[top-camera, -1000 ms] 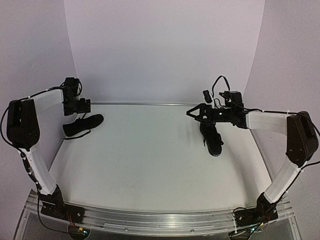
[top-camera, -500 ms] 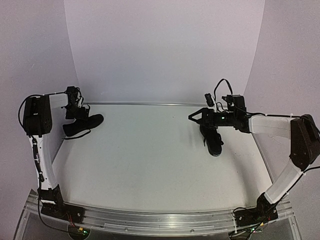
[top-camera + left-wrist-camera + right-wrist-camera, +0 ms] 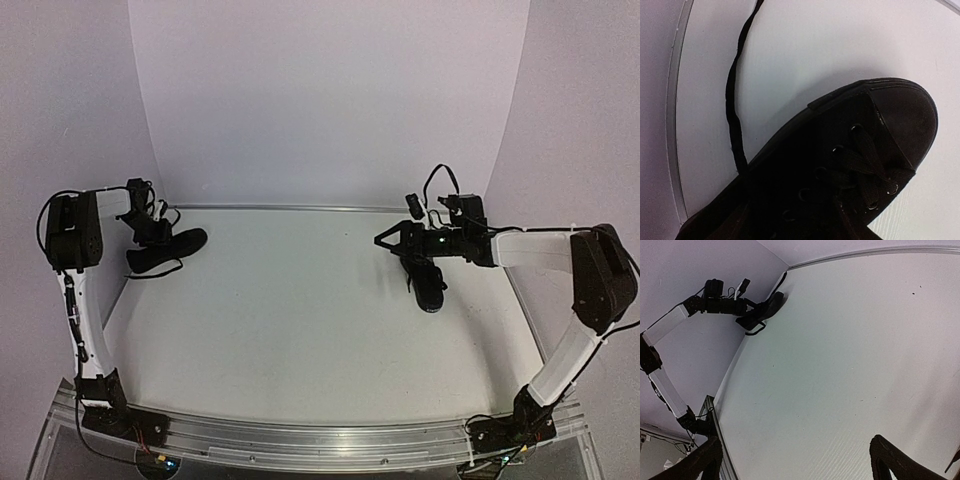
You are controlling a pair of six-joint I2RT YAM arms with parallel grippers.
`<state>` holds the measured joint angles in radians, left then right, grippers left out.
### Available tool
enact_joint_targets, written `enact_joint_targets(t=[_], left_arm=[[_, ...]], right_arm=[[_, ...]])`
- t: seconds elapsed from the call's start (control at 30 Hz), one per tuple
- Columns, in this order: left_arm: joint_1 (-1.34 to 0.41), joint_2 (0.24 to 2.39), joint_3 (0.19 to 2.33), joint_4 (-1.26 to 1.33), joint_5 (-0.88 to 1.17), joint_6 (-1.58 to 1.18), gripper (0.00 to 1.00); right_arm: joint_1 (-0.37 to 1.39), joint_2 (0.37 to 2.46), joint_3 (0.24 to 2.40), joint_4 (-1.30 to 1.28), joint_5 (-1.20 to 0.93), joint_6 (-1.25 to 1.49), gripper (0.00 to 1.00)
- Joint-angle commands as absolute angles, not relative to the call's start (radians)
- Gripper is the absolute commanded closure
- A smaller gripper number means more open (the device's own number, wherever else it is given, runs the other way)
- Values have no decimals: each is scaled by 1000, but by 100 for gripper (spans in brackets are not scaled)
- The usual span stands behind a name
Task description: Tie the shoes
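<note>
At the left edge of the bench [image 3: 300, 340], close by the side wall [image 3: 70, 120]: left shoe [image 3: 790, 190], low and all black, with a matte cloth-like upper, a smoother rounded toe cap [image 3: 905, 115] and small ringed eyelets [image 3: 837, 149]. Flat woven lace [image 3: 865, 165] crossed through them but unknotted, one limp lace end [image 3: 734, 100] snaking loose over the smooth pale surface. Well apart, at the right: right shoe [image 3: 427, 282], likewise black, detail too small to read.

Judged an early step: reaching in, no knot on the left shoe. Next calls for a grip on that shoe itself, to lift it and carry it toward the middle.

Over the left shoe, left end effector [image 3: 150, 226], fingers out of view, grip impossible to tell. Above the other, right end effector [image 3: 393, 238], spread wide, grasping nothing.
</note>
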<state>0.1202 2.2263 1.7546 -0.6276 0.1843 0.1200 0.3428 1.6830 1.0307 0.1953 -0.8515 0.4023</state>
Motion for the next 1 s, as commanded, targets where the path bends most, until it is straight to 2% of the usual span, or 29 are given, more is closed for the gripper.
enact_joint_targets(t=[0.0,0.13,0.17,0.5,0.83,0.97], left_arm=[[122,2208,1769,-715,267,115,66],[119,2123,1747,-695,296,66,98],[115,2098,1739,-689,300,48,99],[-71,1830,1578,-531,339,-251,100],[-379,1557,1497,-331,243,-596,100],[-524,1512,1492,-301,128,-714,100]], right_arm=[[347,1676,1063,229,-865,405,2],[348,1681,1065,230,-863,408,2],[348,1682,1068,230,-864,410,2],[347,1661,1068,230,-865,419,2],[347,1581,1008,223,-861,405,2],[347,1541,983,205,-846,395,2]])
